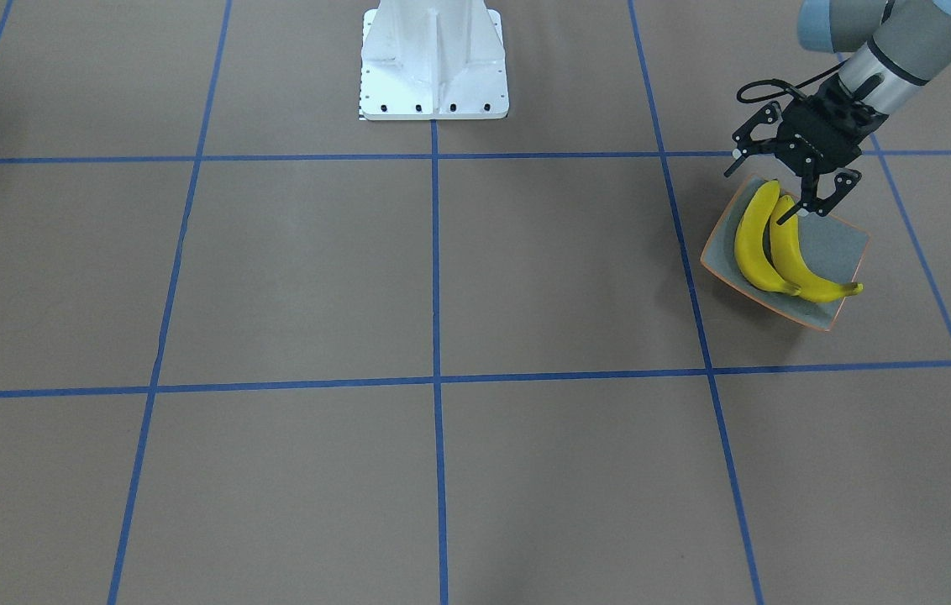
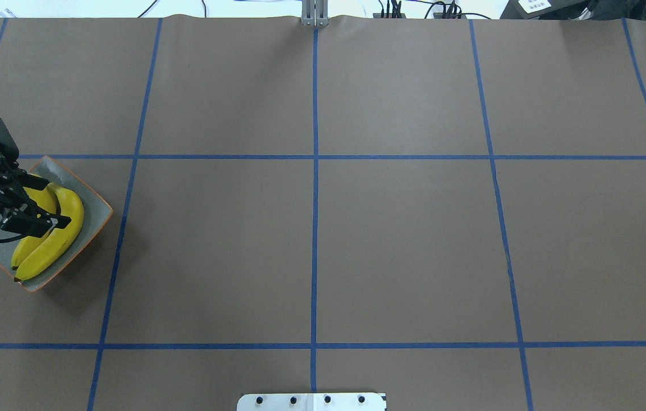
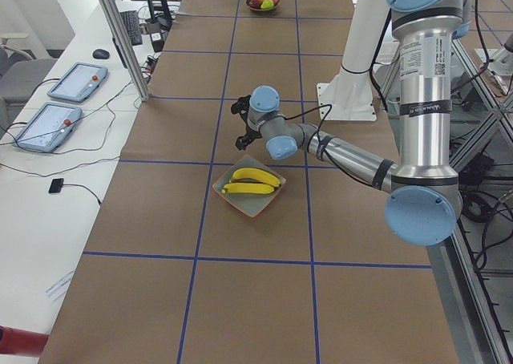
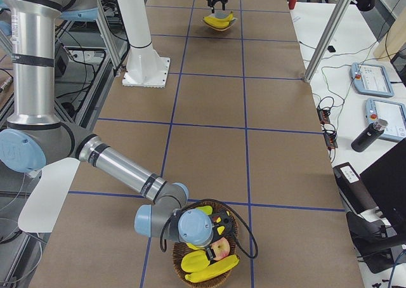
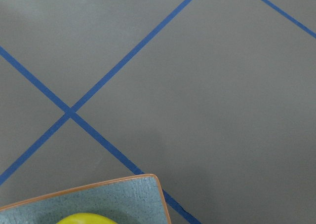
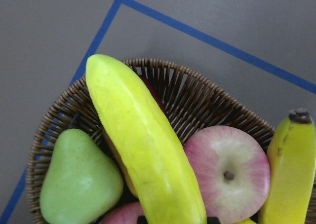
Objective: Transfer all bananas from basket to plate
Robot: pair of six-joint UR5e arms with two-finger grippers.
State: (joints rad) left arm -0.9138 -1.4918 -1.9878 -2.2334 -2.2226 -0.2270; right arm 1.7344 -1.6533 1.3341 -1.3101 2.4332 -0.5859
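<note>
Two yellow bananas lie side by side on the square grey-green plate with the orange rim. My left gripper hovers just above them, open and holding nothing. The basket sits at the table's other end with two more bananas. My right gripper is lowered into it over the nearer banana. Only dark slivers of its fingertips show on either side of that banana, closed on it.
In the basket a pink apple and a green pear lie beside the bananas. The robot's white base stands at mid table. Blue tape lines cross the brown table. Tablets and cables lie on a side bench.
</note>
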